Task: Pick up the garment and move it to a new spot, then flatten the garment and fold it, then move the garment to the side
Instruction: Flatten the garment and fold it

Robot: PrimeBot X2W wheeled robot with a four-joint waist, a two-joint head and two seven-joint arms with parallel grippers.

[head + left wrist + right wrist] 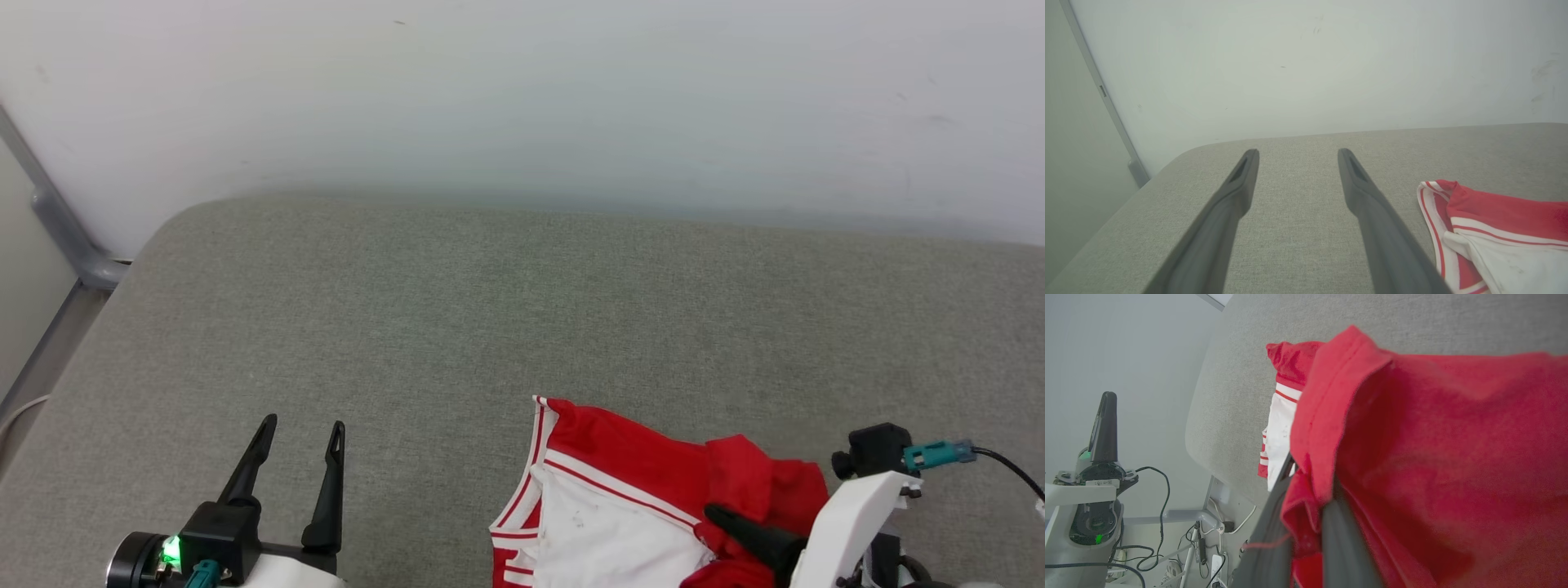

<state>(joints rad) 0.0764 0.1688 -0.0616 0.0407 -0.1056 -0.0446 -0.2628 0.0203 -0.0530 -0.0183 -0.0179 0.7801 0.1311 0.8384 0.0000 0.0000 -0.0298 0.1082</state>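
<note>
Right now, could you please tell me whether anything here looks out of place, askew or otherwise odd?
The garment lies crumpled and folded over itself at the near right of the grey surface, one red fold pinched in the shut right gripper. Its white sleeve carries small dark specks.

- Soft, bright, even light; shadows faint and diffuse.
- Head view: wall beyond the left fingers is washed pale, with a dim grey band where it meets the pad.
- Left wrist view: left fingers blur toward their bases; pad weave between them is crisp.
- Right wrist view: garment over the right fingers is out of focus; pad edge left of them bows.
</note>
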